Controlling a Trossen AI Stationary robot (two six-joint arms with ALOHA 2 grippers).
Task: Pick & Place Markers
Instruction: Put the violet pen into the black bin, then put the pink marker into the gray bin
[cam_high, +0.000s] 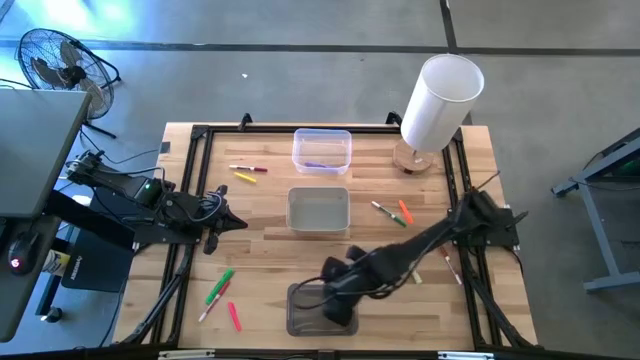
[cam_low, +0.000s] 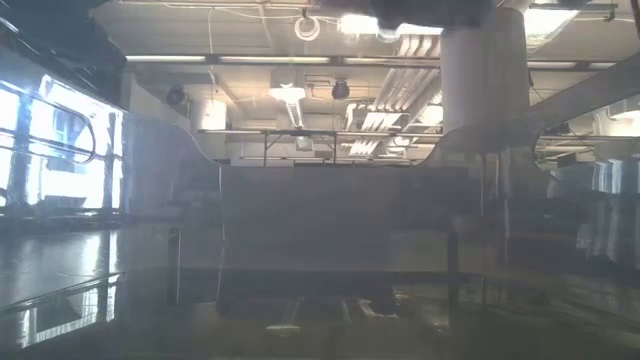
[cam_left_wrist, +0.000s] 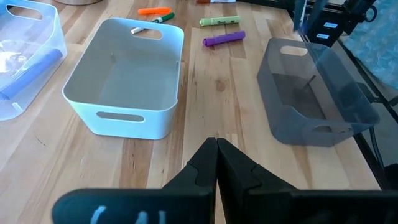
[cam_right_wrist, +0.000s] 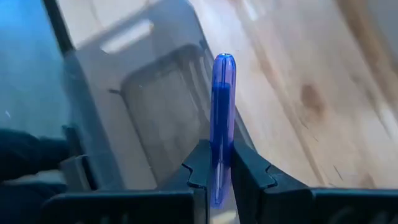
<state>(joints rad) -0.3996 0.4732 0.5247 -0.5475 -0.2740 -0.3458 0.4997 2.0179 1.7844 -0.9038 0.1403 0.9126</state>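
Note:
My right gripper (cam_right_wrist: 221, 149) is shut on a blue-purple marker (cam_right_wrist: 222, 99) above the dark grey bin (cam_right_wrist: 155, 118) at the table's near edge (cam_high: 305, 312). In the high view the gripper (cam_high: 340, 298) hides the marker. My left gripper (cam_left_wrist: 216, 148) waits shut over bare wood at the table's left (cam_high: 236, 222). Loose markers lie flat on the wood: a yellow and dark red pair (cam_high: 246, 172), a green and orange pair (cam_high: 392, 212), green and red ones (cam_high: 222, 290), and others by the right rail (cam_high: 450, 266). One purple marker lies in the clear bin (cam_high: 320, 165). My right gripper pinches the marker's lower body (cam_right_wrist: 219, 167) between its two fingers. The marker lies along the fingers, and its rounded end (cam_right_wrist: 224, 61) sticks out well past the tips. It is lifted clear, over the grey bin's opening.
A white bin (cam_high: 292, 212) stands at the table's middle and the clear bin (cam_high: 298, 150) behind it. A big white cylinder (cam_high: 440, 100) stands at the far right corner. Black rails (cam_high: 190, 180) run along the table's edges. The low view looks through a hazy bin wall.

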